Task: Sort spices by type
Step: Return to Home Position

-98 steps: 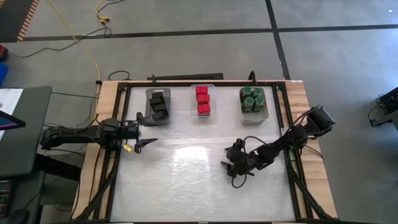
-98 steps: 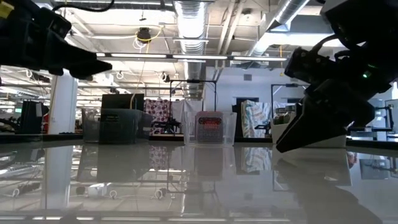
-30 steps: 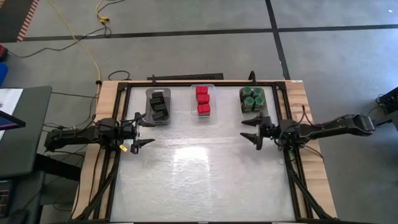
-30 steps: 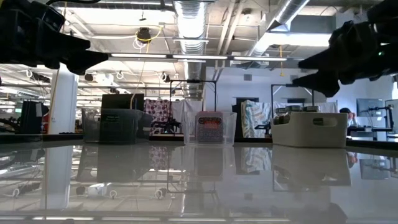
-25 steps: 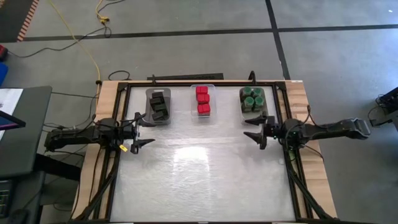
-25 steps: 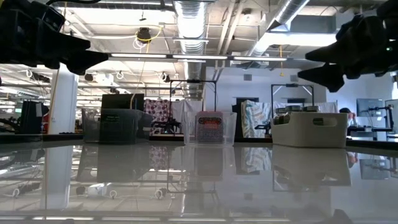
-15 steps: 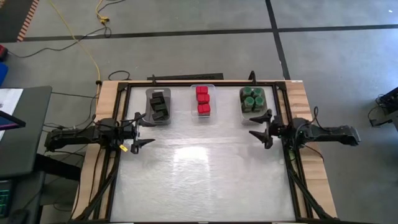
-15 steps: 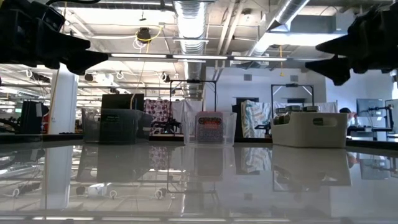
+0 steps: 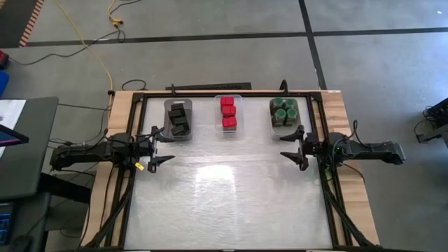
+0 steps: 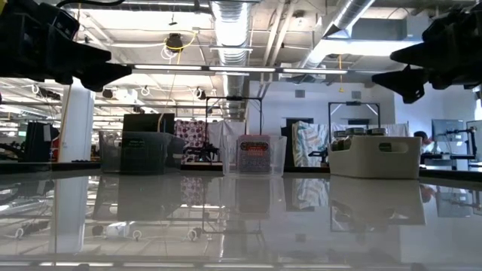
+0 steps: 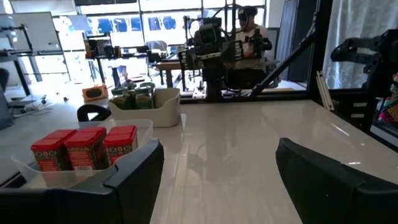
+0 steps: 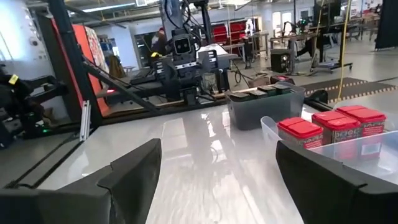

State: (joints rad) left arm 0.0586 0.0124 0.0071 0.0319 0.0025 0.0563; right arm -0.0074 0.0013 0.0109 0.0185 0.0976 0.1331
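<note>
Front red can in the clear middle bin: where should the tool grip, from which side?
Probably straight down from above on the upright red boxy can at the row's near end, closing on the flat sides facing the clear plastic bin's long walls. Another red can crowds its far face, and the walls block sideways entry.

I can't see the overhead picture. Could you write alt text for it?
Along the far edge of the table, three bins hold black boxes, red boxes and green-lidded jars, one kind each. Two dark robot arms reach in from the sides, the left gripper and right gripper open and empty.
</note>
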